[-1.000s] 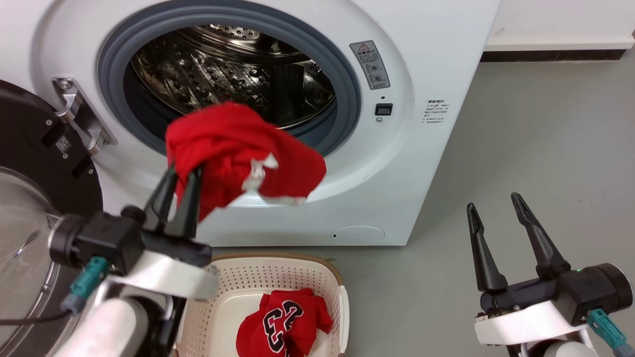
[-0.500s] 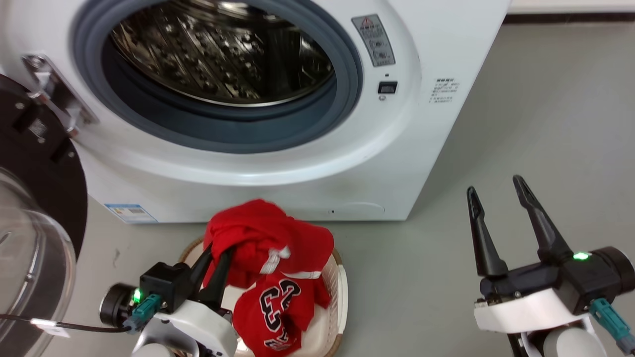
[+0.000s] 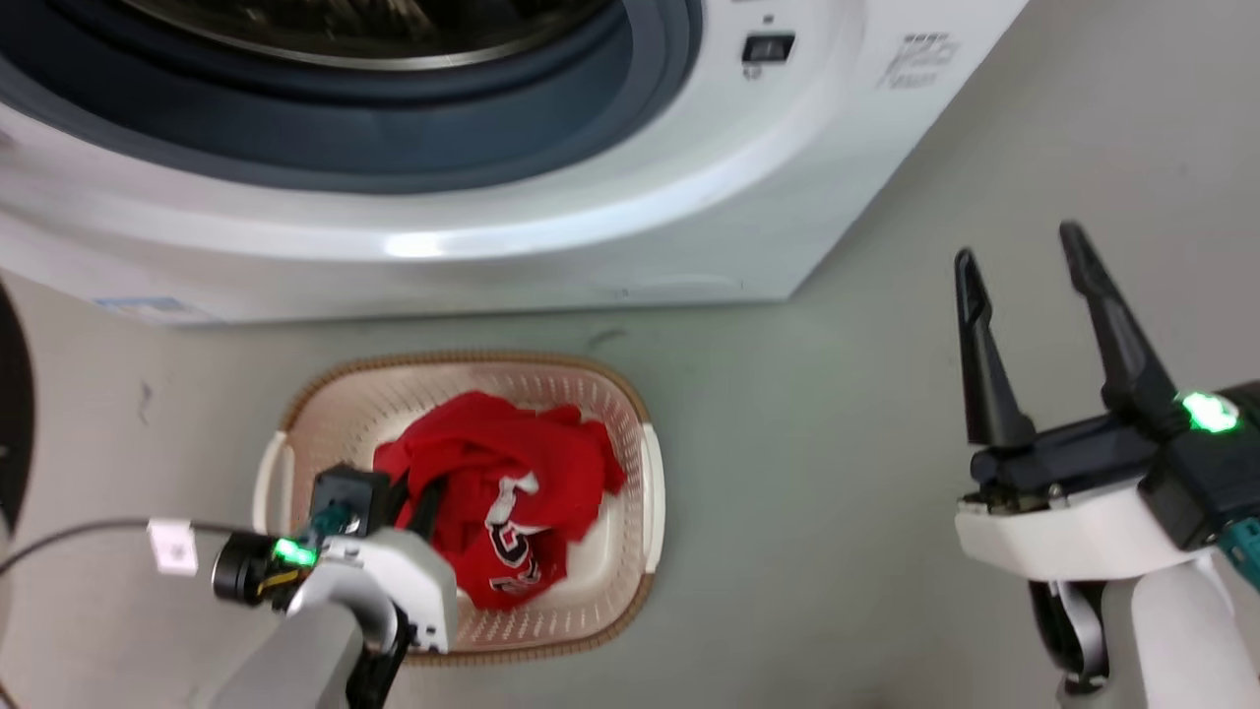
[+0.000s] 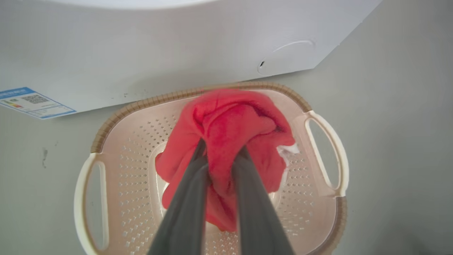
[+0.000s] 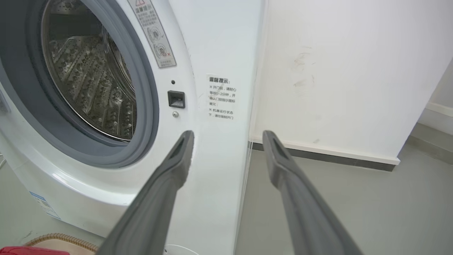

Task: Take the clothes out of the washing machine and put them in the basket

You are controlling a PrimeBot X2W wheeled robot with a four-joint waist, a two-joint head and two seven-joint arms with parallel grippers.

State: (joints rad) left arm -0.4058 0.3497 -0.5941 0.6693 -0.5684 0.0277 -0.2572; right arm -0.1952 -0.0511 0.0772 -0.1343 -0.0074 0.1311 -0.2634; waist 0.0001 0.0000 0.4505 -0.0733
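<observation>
Grey floor (image 3: 837, 414) held the basket (image 3: 652, 492) at your seven o'clock; your left tool (image 4: 222, 152), clamped on the red garment (image 4: 230, 120) inside it, needed opening wide before lifting; right tool (image 3: 1024, 286) gaped empty

Your head camera looks steeply down from high up: the washing machine (image 3: 689, 226) spans 12 o'clock and the basket (image 3: 463, 359) sits at 7 o'clock. Your left wrist camera hangs close over that same basket and faces down, with the washer's lower front at 12 o'clock. Your right wrist camera faces roughly level, near the washer, with the porthole (image 5: 88, 88) at 10 o'clock and the wall (image 5: 336, 71) at 2 o'clock. All three views share the washer's white front.
</observation>
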